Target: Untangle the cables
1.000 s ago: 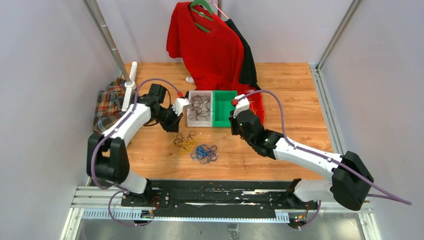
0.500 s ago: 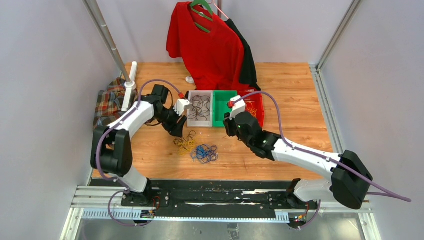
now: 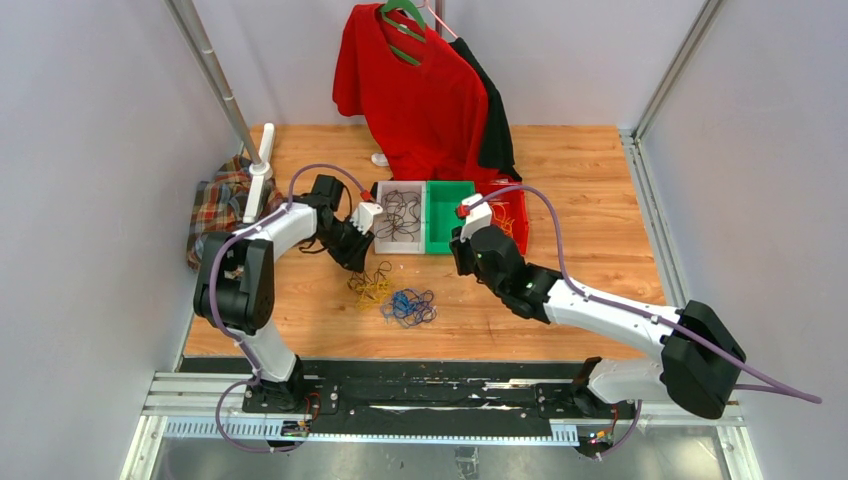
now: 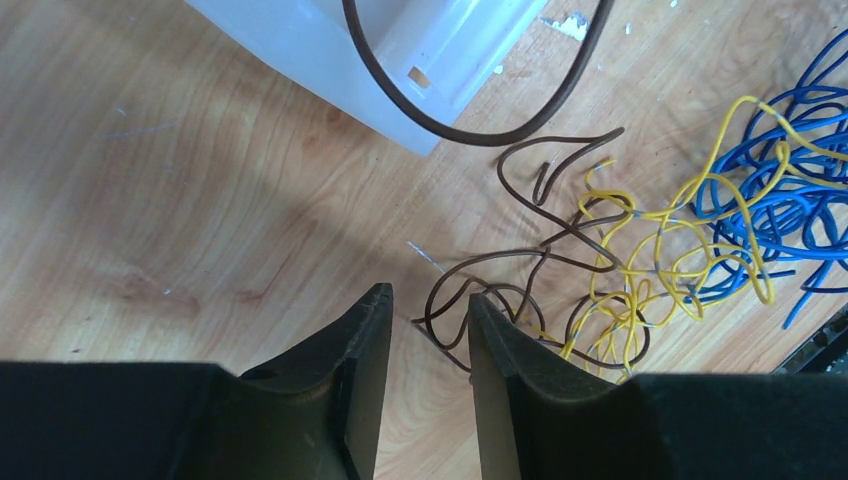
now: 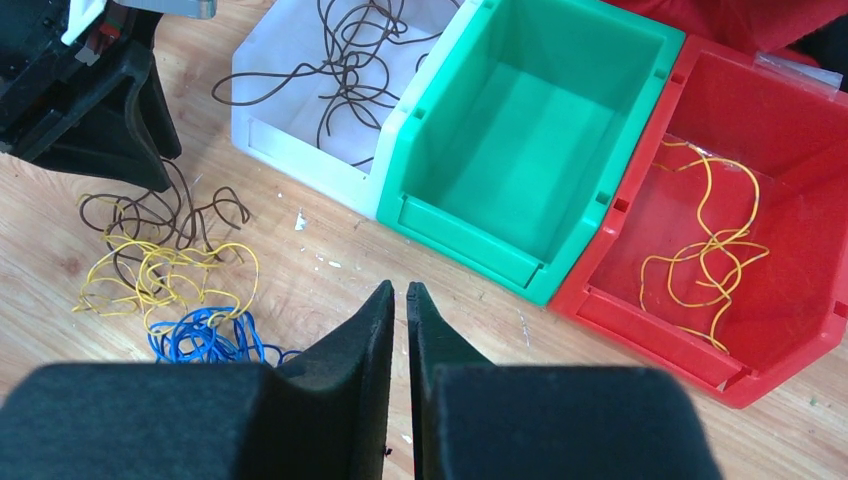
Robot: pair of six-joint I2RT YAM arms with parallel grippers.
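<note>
The left gripper (image 4: 428, 295) hovers off the near-left corner of the white bin (image 4: 400, 60). Its jaws are partly open and empty, and a loop of the brown cable (image 4: 500, 258) lies right under the gap. The tangle runs rightward in front of the bin: yellow cable (image 4: 625, 300), then blue cable (image 4: 790, 200). The right gripper (image 5: 398, 290), pinched almost shut and empty, hangs beyond the bin's right side, so the left arm looks nearer.

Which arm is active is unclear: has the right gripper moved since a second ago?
Yes: the right gripper shifted slightly left, closer to the green bin.
</note>
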